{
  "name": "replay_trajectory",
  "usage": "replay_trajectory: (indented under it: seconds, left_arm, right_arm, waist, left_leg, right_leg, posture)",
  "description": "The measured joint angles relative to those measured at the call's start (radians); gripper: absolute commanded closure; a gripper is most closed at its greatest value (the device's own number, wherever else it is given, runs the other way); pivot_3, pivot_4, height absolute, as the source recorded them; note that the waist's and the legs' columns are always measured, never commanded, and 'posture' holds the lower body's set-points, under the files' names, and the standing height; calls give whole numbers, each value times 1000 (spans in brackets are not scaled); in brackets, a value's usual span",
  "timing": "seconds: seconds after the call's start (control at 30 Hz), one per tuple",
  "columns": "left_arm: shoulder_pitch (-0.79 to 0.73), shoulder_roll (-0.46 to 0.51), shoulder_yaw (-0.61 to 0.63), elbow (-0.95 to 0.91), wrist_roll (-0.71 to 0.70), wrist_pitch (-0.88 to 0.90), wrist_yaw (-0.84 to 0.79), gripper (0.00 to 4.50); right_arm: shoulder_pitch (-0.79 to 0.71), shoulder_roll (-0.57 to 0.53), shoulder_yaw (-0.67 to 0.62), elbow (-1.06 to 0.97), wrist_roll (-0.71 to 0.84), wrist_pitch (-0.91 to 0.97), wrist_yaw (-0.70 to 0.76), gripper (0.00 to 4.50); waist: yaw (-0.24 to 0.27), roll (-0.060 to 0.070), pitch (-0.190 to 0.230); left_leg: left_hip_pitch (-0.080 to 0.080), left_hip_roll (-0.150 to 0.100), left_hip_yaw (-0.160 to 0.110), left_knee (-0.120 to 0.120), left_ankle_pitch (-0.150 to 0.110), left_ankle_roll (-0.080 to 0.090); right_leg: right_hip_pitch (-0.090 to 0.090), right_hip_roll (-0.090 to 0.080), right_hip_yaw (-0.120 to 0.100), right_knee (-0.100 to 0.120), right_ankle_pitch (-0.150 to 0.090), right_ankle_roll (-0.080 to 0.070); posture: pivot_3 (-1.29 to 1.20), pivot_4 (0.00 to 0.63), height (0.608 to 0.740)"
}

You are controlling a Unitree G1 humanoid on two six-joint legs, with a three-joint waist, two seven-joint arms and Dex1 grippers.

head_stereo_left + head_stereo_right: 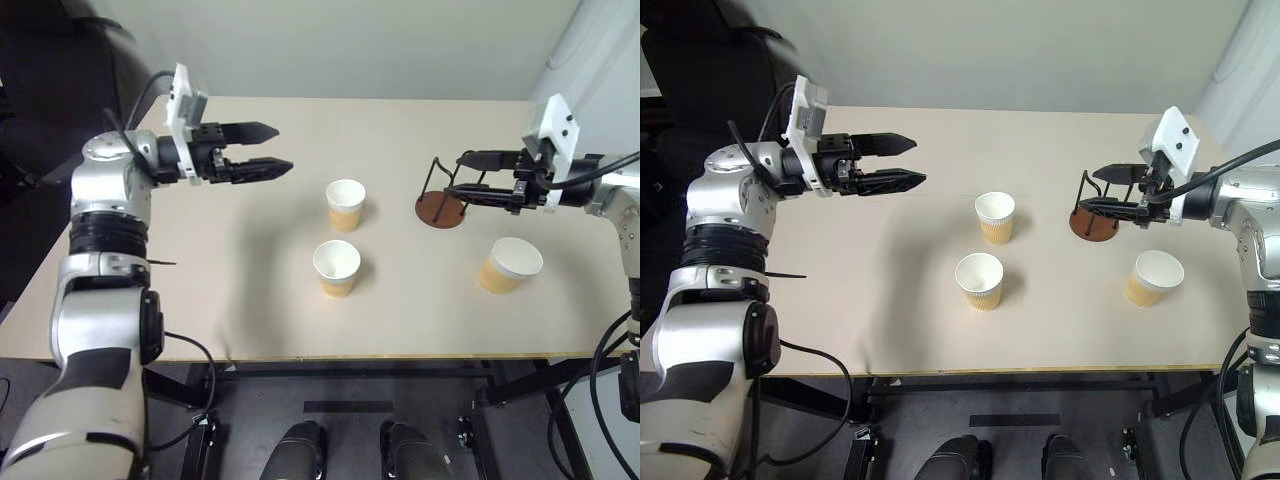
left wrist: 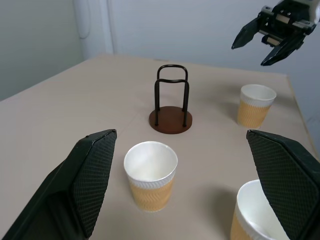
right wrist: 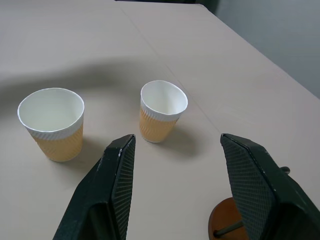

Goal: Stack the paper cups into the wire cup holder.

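Three paper cups stand upright on the beige table [image 1: 230, 290], all tan with white rims. One cup [image 1: 345, 205] is at the middle, a second [image 1: 336, 267] just nearer, and a third [image 1: 508, 264] at the right. The wire cup holder [image 1: 441, 205], a black loop on a brown disc, stands empty right of the middle cup. My left gripper [image 1: 283, 148] hangs open in the air left of the cups, holding nothing. My right gripper [image 1: 457, 174] is open and empty, raised above the table by the holder [image 2: 171, 107].
The table's front edge [image 1: 350, 357] runs close below the cups. A dark chair [image 1: 710, 70] stands off the table's far left corner. A pale wall lies behind the table.
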Motion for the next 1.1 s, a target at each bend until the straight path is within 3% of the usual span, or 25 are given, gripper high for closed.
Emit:
replay_trajectory:
  seconds: [0.77,1.1]
  left_arm:
    - [-102,-73,-56,103,67,-66,-116,48]
    - [-105,-69,-54,107,70,-66,-119,48]
  right_arm:
    - [48,26,2,-42,-24,45,-107,1788]
    - [10,104,92,172,-176,-86,-169,1788]
  waist:
    - [1,0,0]
    - [-2,0,0]
  left_leg:
    - [0,0,0,0,0,0]
    - [-1,0,0,0,0,1]
  right_leg:
    - [0,0,0,0,2,3]
    - [-1,0,0,0,2,4]
  posture:
    - [0,150,740]
    - [0,150,740]
